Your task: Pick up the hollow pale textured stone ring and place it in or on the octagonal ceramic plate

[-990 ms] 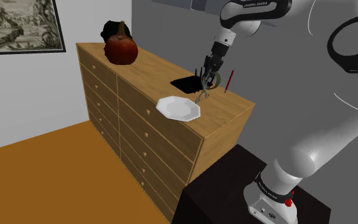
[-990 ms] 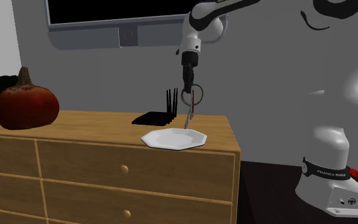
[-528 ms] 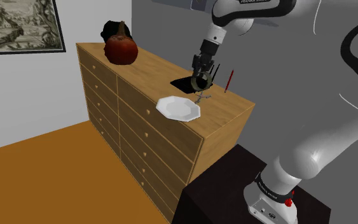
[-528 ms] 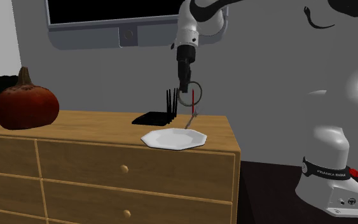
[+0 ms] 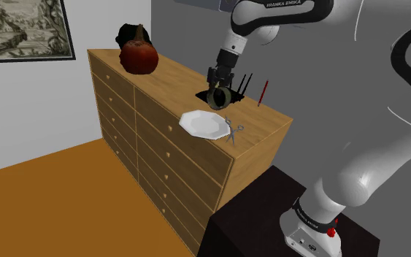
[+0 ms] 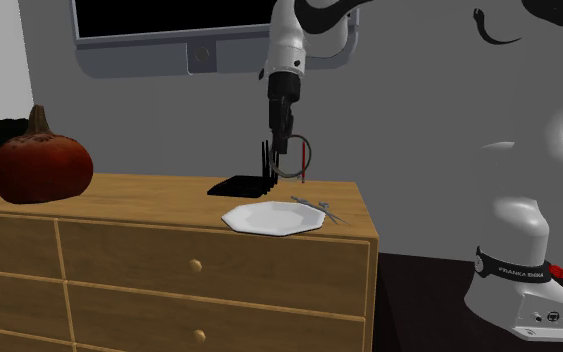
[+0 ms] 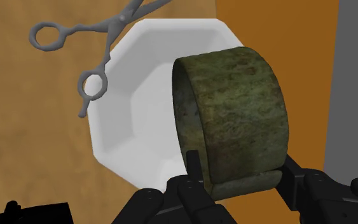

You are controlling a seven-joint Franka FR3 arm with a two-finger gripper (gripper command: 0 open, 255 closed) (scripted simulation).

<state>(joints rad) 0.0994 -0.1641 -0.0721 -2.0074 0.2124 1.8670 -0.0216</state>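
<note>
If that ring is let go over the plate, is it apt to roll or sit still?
Probably rigid: the ring looks undeformed where the fingers clamp its wall. It hangs on edge above the plate, so released like that it may roll or topple flat. Its mottled, rough-looking surface suggests little slipping.

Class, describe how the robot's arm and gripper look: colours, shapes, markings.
The arm is glossy white with rounded links, dark joints and a dark band lettered FRANKA EMIKA near its base. The gripper is all black, with two blocky fingers.
</note>
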